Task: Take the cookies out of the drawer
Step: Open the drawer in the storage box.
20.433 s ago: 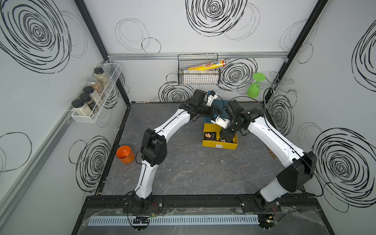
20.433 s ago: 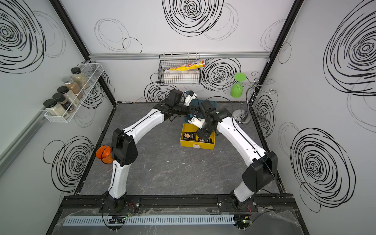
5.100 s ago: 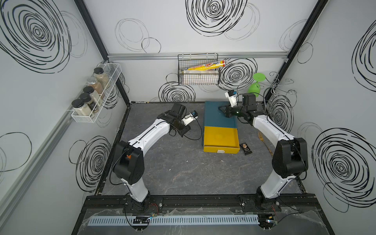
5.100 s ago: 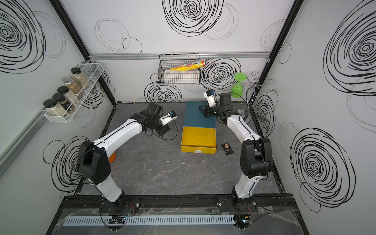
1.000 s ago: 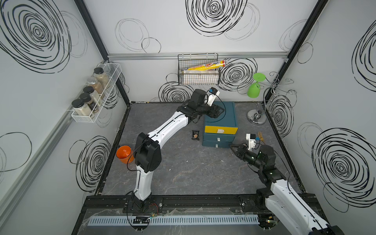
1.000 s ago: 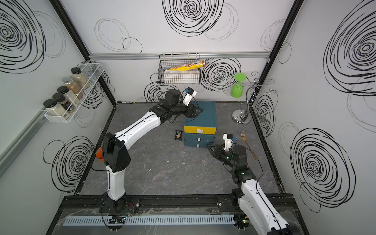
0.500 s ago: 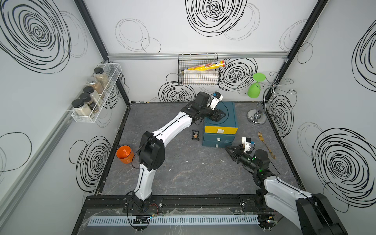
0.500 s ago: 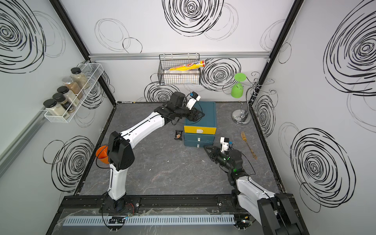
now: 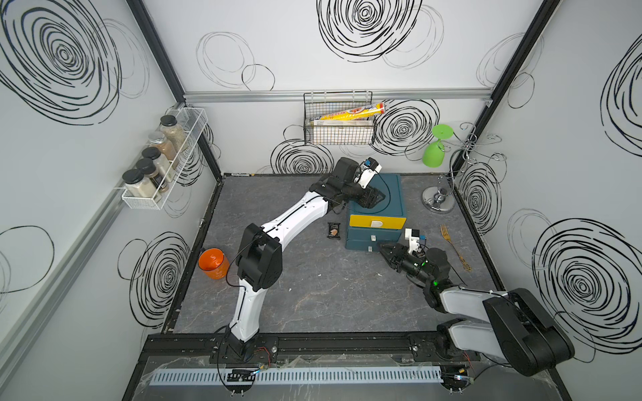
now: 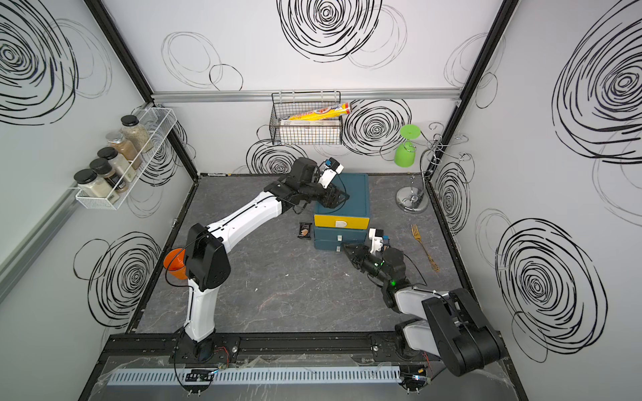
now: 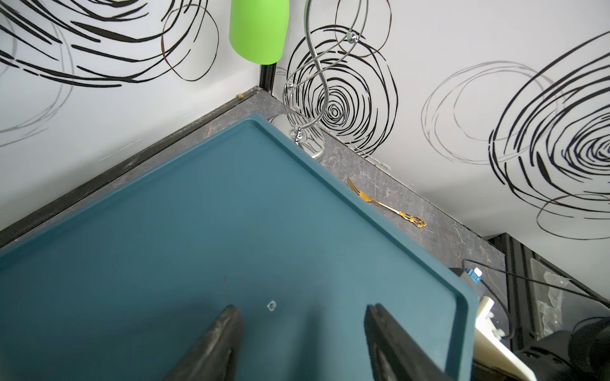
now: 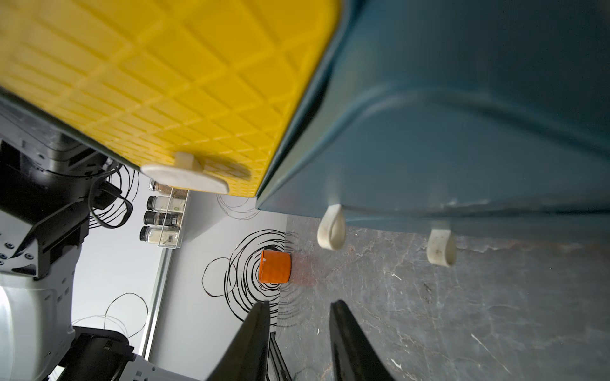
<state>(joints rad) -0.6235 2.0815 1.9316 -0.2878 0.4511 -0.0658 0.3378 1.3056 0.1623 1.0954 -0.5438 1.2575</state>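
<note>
One black cookie packet (image 9: 334, 230) lies beside the drawer unit (image 9: 393, 194).

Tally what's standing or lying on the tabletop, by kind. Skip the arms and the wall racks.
Cookie packet: 1
Orange cup: 1
Gold fork: 1
Drawer unit: 1
Metal stand: 1
Total: 5

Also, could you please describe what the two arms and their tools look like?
The left arm and right arm have white link shells and black joint housings. The left tool and right tool each have two black tapered fingers. White wrist cameras, thin black cables; a green light glows on the right arm.
</note>
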